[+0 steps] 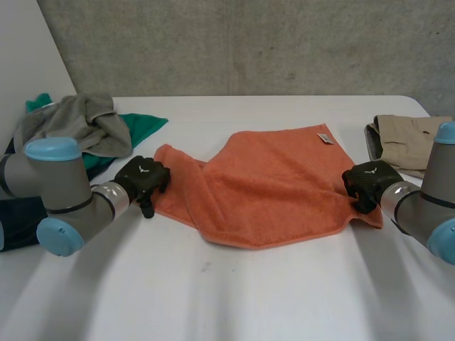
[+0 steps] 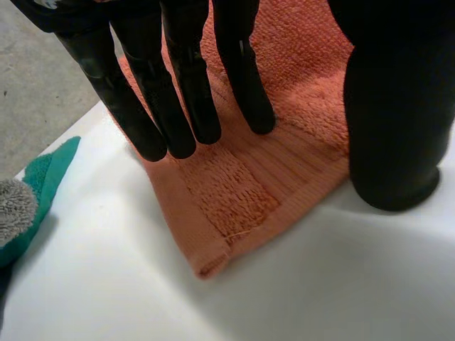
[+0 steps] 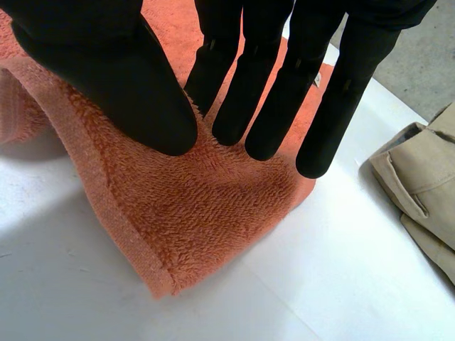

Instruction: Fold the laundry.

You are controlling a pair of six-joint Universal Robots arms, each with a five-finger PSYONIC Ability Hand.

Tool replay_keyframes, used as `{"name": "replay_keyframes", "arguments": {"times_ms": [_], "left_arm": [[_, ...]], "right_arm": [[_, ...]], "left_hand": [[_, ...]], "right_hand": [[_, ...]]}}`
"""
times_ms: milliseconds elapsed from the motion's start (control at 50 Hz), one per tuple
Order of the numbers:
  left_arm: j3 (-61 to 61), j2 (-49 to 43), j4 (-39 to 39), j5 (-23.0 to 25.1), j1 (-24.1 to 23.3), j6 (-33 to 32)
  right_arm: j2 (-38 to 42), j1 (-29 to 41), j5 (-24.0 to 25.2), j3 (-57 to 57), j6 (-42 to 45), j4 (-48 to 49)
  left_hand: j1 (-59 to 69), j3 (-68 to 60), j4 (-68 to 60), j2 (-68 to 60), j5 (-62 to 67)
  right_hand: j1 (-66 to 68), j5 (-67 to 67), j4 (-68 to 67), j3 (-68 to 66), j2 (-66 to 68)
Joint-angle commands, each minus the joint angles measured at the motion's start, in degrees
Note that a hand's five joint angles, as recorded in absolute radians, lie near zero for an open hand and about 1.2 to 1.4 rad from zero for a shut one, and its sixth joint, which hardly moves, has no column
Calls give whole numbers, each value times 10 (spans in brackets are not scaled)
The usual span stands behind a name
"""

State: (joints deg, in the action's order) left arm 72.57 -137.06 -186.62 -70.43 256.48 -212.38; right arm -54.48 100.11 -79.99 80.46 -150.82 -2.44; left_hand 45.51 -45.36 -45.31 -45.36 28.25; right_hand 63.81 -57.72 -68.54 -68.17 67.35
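An orange towel (image 1: 277, 185) lies spread in the middle of the white table (image 1: 234, 291), with its left part bunched into a fold. My left hand (image 1: 142, 177) is at the towel's left corner. In the left wrist view its straight fingers (image 2: 178, 92) rest on that corner of the towel (image 2: 227, 192), and the thumb (image 2: 394, 106) stands on the table beside the edge. My right hand (image 1: 368, 181) is at the near right corner. In the right wrist view that hand (image 3: 106, 64) pinches the raised towel corner (image 3: 192, 220) between thumb and fingers.
A pile of grey and green cloth (image 1: 78, 124) lies at the back left, and its green edge (image 2: 43, 185) is close to my left hand. Folded beige trousers (image 1: 409, 138) lie at the right, just past my right hand (image 3: 423, 185).
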Motion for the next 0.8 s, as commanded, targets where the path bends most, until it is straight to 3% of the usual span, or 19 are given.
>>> {"name": "replay_keyframes", "arguments": {"times_ms": [20, 540, 580, 620, 640, 700, 800], "left_arm": [[-35, -17, -1, -7, -4, 5], [-103, -47, -2, -28, -21, 6], [-105, -47, -3, -29, -23, 7], [-106, -46, -1, -30, -24, 6], [-103, -44, 1, -33, -24, 3], [-94, -23, 6, -53, -25, -1], [-16, 98, 29, -135, -27, 1]], "right_arm": [[1, 0, 0, 1, 1, 0], [3, 13, 1, 9, 14, 0], [3, 13, 1, 10, 15, 1], [3, 14, 1, 10, 16, 1], [3, 14, 0, 10, 17, 0], [2, 12, 1, 9, 17, -3], [-22, 3, -1, 5, 18, -14]], "left_hand": [[69, -71, -71, -71, 142], [115, -116, -117, -116, 187], [148, -150, -150, -150, 221], [260, -262, -262, -262, 333], [344, -346, -346, -346, 417], [345, -346, -347, -346, 417], [345, -346, -347, -346, 417]], "right_hand": [[162, -123, -115, -118, 127], [162, -123, -115, -118, 127], [162, -123, -115, -118, 127], [162, -123, -115, -118, 127], [162, -123, -115, -118, 127], [162, -123, -115, -118, 127], [162, -123, -115, -118, 127]]}}
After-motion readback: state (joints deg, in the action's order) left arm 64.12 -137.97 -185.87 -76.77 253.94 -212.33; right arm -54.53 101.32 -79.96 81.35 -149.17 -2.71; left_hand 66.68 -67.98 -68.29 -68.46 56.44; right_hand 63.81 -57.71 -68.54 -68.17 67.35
